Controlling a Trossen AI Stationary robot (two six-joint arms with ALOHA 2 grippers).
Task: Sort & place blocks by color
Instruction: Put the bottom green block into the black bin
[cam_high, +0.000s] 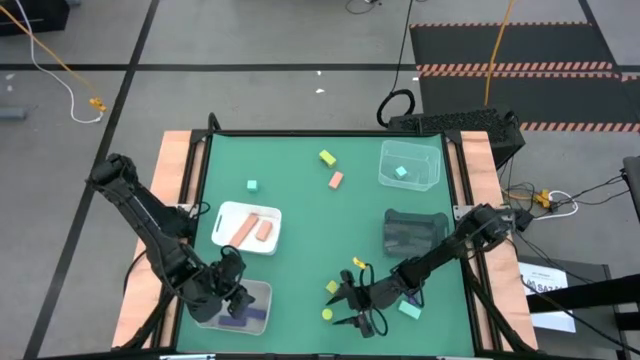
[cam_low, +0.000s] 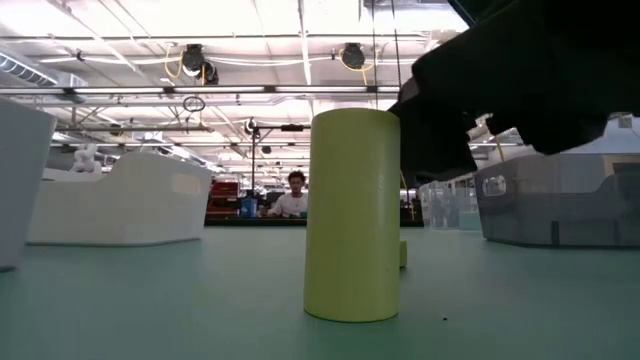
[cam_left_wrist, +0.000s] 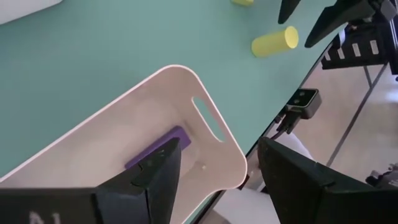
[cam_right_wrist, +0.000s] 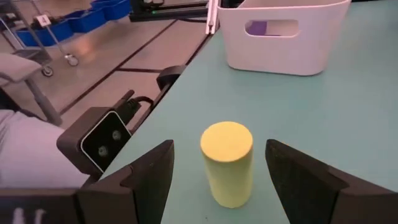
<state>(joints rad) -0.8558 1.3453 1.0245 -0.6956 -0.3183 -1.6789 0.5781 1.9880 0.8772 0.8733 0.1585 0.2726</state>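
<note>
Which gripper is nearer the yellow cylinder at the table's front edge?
Right. The right gripper brackets the yellow cylinder; the left gripper hangs over the purple-block tray.

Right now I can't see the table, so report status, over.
Right tool open, straddling yellow cylinder. Left tool open over tray holding purple block. Nothing blocking.

We see a green tabletop (cam_high: 300, 180) with a white tray (cam_high: 222, 217) at about nine o'clock of its centre. A clear tub (cam_high: 430, 172) sits toward two o'clock, and a dark tray (cam_high: 414, 232) lies at three o'clock, just below it. A pale handled bin (cam_high: 262, 295) stands at seven o'clock near the front edge. We find a small camera (cam_right_wrist: 102, 138) mounted on that edge. Beyond the tabletop, a seated person (cam_low: 293, 200) faces us at twelve o'clock.
</note>
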